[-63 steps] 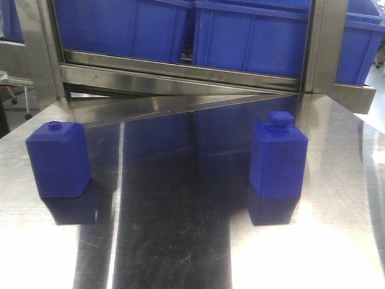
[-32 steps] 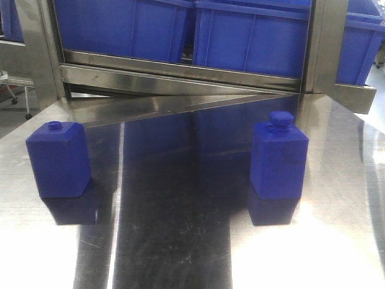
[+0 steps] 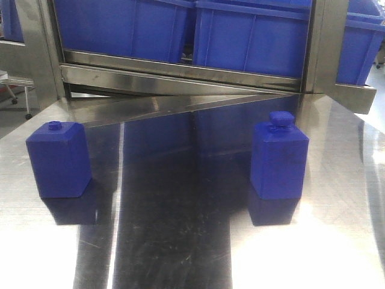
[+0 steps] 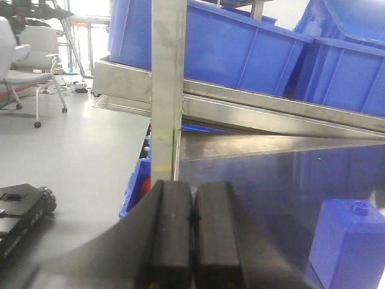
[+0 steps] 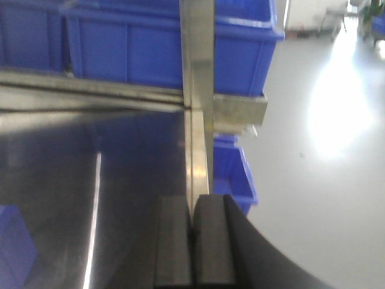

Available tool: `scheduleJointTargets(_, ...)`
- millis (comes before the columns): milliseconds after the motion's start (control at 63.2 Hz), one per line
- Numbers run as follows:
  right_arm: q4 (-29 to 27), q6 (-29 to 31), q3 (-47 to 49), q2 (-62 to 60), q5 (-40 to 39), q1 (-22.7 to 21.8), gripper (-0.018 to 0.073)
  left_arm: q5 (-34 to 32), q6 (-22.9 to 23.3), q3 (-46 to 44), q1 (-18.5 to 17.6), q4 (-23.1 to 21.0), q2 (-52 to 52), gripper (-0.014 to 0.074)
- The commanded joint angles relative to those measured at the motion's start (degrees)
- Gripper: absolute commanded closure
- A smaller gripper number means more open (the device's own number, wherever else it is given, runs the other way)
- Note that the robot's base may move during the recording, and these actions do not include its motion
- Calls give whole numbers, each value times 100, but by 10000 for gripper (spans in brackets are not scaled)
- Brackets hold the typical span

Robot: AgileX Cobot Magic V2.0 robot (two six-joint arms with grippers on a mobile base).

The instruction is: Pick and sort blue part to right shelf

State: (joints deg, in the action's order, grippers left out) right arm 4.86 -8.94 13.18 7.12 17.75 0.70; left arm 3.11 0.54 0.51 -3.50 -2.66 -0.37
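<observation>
Nothing had moved since the earlier frame: both blocks stood where you last saw them. Nearest to the cameras, your left gripper (image 4: 192, 195) had its black pads pressed together with nothing between them, and your right gripper (image 5: 192, 208) was pressed together the same way, also empty. Beyond them lay the shiny stainless-steel table (image 3: 180, 241). On it, toward your right, stood the blue part (image 3: 278, 159), a small solid-blue square bottle-shaped block with sloped shoulders and a wide stepped cap; it was upright and touched by neither gripper. Well apart from it, toward your left, stood the squatter blue block with a tiny round knob (image 3: 58, 159), also upright. Farthest back, past the table's rear edge, rose the right shelf (image 3: 180, 75), a stainless-steel frame rack with flat front rails, carrying large open blue plastic bins (image 3: 246, 36).
</observation>
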Motion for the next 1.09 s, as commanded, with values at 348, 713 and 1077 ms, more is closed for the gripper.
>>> scheduleJointTargets(348, 74, -355, 1333, 2858, -303, 35, 505, -491, 18, 123, -26, -37, -106, 463)
scheduleJointTargets(713, 1181, -1885, 2560, 4815, 752, 1016, 498, -491, 18, 123, -26, -37, -106, 463)
scheduleJointTargets(1077, 691, -1885, 4057, 6381, 2689, 1730, -22, -491, 18, 123, -26, -37, -106, 463)
